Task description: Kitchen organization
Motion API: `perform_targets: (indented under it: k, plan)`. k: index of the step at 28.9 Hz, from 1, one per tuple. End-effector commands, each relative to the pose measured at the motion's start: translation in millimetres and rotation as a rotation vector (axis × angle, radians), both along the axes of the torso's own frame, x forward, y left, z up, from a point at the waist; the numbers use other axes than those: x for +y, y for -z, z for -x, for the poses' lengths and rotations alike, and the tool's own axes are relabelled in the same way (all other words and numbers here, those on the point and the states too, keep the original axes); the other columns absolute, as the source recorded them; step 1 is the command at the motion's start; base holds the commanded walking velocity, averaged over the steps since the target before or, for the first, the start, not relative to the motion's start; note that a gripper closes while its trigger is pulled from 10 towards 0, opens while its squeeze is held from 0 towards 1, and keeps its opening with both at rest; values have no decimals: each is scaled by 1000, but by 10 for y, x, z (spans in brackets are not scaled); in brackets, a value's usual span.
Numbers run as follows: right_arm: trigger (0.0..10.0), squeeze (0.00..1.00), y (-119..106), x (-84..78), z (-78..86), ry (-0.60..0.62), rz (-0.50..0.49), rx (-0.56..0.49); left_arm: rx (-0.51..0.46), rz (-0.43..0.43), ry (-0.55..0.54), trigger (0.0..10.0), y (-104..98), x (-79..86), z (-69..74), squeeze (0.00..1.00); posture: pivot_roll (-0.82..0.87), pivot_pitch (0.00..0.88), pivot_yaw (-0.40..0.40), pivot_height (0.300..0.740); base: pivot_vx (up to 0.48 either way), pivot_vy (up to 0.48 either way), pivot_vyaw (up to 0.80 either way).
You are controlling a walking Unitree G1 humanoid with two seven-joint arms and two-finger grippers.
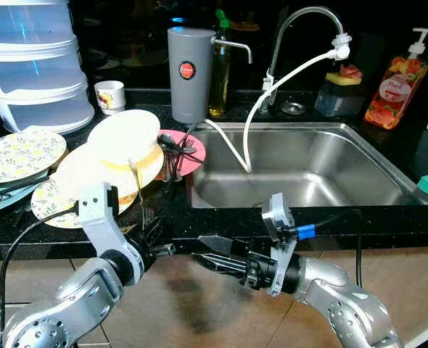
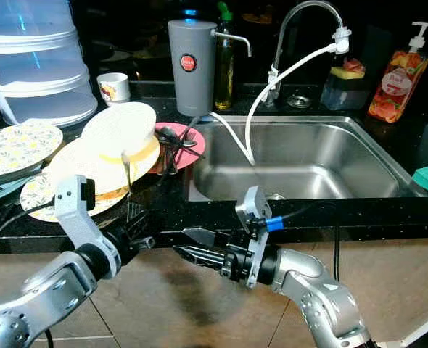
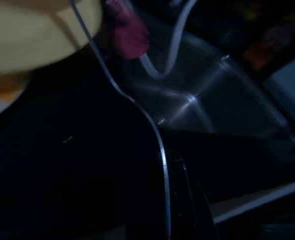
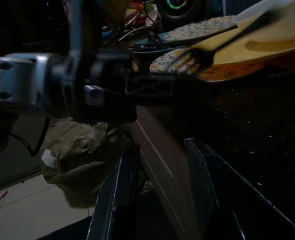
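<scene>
Here, left pincer [image 1: 150,233] clamps fork [image 1: 137,190] at table [image 1: 214,221] edge; right pincer [image 1: 212,254] narrowly open, empty, below sink [image 1: 301,170]; plates [image 1: 120,156] beside.

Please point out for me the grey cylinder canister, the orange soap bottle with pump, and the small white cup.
Grey cylindrical canister [image 1: 188,76], left eye view, middle of its body.
Orange pump soap bottle [image 1: 394,93], left eye view, on its label.
Small white cup [image 1: 110,96], left eye view, its side wall.

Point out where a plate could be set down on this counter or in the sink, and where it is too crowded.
Free: the sink basin, apart from the white hose dipping into its left side, and the dark counter strip along its front edge. Crowded: left of the sink, with the yellow plates, patterned plates and pink plate holding utensils.
</scene>
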State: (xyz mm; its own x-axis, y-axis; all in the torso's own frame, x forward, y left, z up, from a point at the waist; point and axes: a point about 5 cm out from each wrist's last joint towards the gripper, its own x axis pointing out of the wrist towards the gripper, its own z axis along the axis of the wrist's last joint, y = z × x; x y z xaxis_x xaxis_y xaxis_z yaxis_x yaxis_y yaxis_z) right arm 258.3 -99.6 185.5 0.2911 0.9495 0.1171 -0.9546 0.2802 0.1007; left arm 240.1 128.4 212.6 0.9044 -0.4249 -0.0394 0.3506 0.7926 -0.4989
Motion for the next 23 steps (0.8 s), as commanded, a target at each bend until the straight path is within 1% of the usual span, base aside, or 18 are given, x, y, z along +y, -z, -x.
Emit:
perform_targets:
  k: [1, 2, 3, 4, 5, 8, 10, 11, 12, 13, 14, 15, 16, 17, 18, 19, 22, 23]
  plan:
    - [10000, 0, 2, -28, -1, 1, -2, -1, -154, -20, 88, 0, -199, -108, 67, 0, 53, 22, -12, 740, 0, 0, 0]
    - [10000, 0, 2, -24, 4, -7, -4, 1, -224, -12, 157, 0, -276, -186, 126, 0, 53, 22, -12, 740, 0, 0, 0]
    - [10000, 0, 2, -20, 9, -13, -4, 2, -262, -11, 203, 0, -312, -236, 169, 0, 53, 22, -12, 740, 0, 0, 0]
    - [10000, 0, 2, -20, 9, -13, -4, 2, -262, -11, 203, 0, -312, -236, 169, 0, 53, 22, -12, 740, 0, 0, 0]
    - [10000, 0, 8, -12, 25, -25, -3, 3, -286, -9, 262, 0, -319, -303, 226, 0, 54, 17, -9, 740, 0, 0, 0]
    - [10000, 0, 11, -10, 30, -28, -2, 3, -285, -15, 273, 0, -310, -317, 236, 0, 54, 17, -9, 740, 0, 0, 0]
    - [10000, 0, 11, -8, 32, -27, -3, 3, -283, -33, 277, 0, -294, -325, 236, 0, 54, 17, -9, 740, 0, 0, 0]
    - [10000, 0, -10, -5, 8, -5, -22, -1, -278, -101, 273, 0, -249, -326, 207, 0, 54, 17, -9, 740, 0, 0, 0]
    - [10000, 0, -57, 2, -59, 51, -56, -1, -284, -241, 255, 0, -165, -308, 136, 0, 54, 17, -9, 740, 0, 0, 0]
    - [10000, 0, -106, 16, -168, 139, -96, 16, -279, -357, 218, 0, -78, -253, 34, 0, 54, 9, -12, 740, 0, 0, 0]
    - [10000, 0, -106, 16, -168, 139, -96, 16, -279, -357, 218, 0, -78, -253, 34, 0, 54, 9, -12, 740, 0, 0, 0]
    - [10000, 573, -144, 33, -256, 205, -135, 42, -284, -433, 176, 0, -31, -188, -60, 0, 50, 7, -10, 740, 0, 0, 0]
    - [10000, 573, -144, 33, -256, 205, -135, 42, -284, -433, 176, 0, -31, -188, -60, 0, 50, 7, -10, 740, 0, 0, 0]
    - [10000, 1000, -183, 50, -343, 275, -180, 71, -307, -487, 154, 0, -17, -132, -152, 0, 48, 0, -8, 740, 0, 0, 0]
    - [10000, 1000, -203, 62, -389, 312, -207, 90, -324, -509, 145, 0, -18, -101, -204, 0, 48, 0, -8, 740, 0, 0, 0]
    - [10000, 1000, -247, 80, -423, 338, -239, 92, -350, -512, 150, 0, -43, -82, -255, 0, 46, 0, -4, 740, 0, 0, 0]
    - [10000, 1000, -289, 101, -445, 350, -268, 92, -368, -502, 162, 0, -62, -76, -290, 0, 45, 0, -2, 740, 0, 0, 0]
    - [10000, 1000, -371, 167, -463, 348, -319, 96, -419, -460, 230, 0, -83, -110, -311, 0, 39, 0, 5, 740, 0, 0, 0]
